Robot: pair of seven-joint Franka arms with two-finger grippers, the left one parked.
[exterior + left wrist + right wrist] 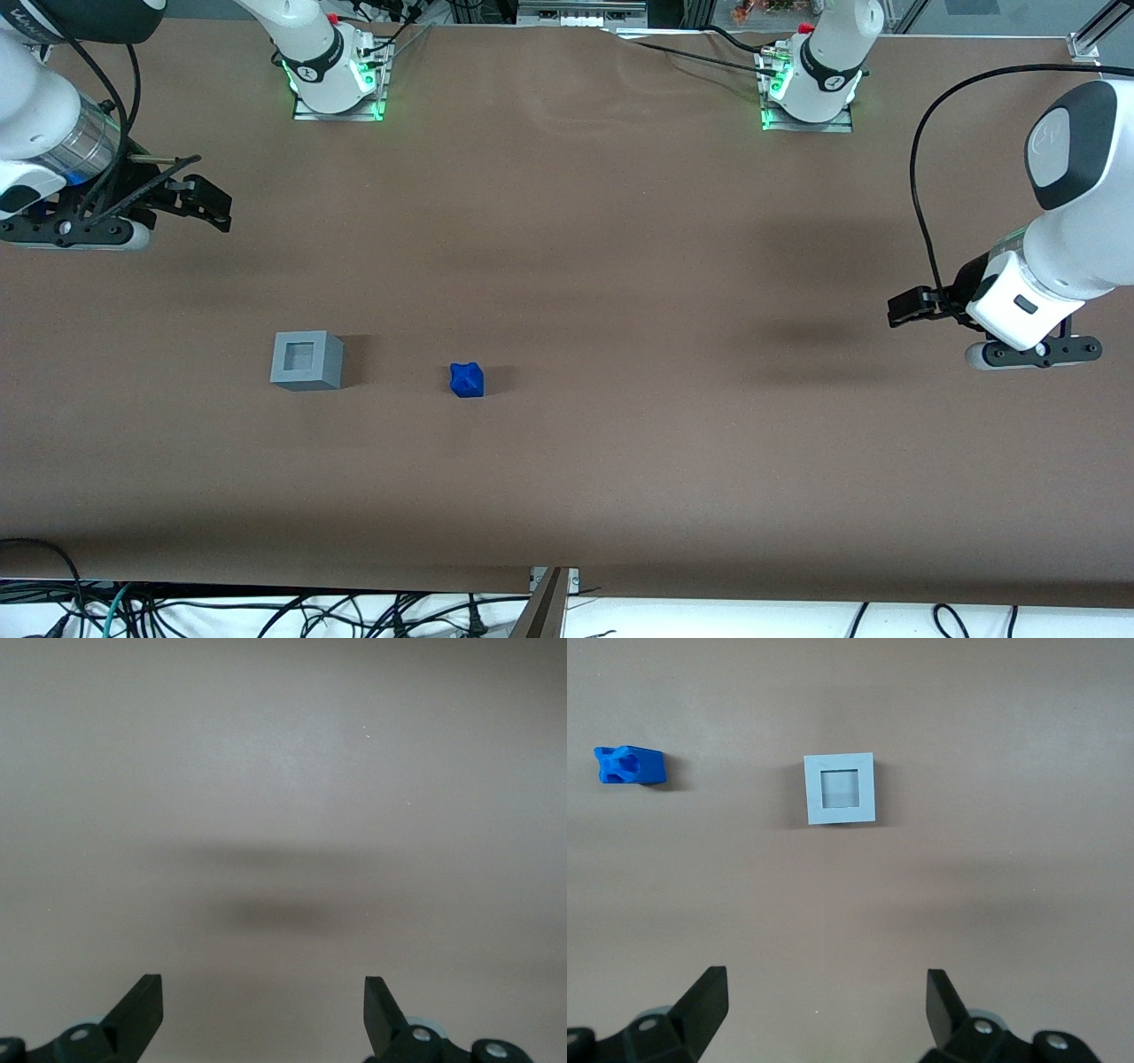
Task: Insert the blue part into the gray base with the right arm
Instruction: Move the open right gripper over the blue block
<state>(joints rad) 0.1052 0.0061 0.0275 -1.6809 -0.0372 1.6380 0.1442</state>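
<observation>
Two fingers (704,1001) of the right arm's gripper (199,197) are standing spread apart, empty, hovering high toward the working arm's end. The blue part (467,379) is lying beside the gray base (306,360), apart. Its knobby facets are risking a skewed grasp, jamming insertion.

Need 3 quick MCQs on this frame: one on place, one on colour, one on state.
1. Where is the blue part?
A. in the gray base
B. on the table beside the gray base
C. in the end effector

2. What colour is the base?
A. light gray
B. red
C. green

3. What is the state of the right arm's end effector?
A. shut on the blue part
B. open, holding nothing
C. resting on the base

Key: 1 B, it lies apart from the base on the table. 2 A, a light gray cube. 3 B, the wrist view shows the fingers spread, above the table.
</observation>
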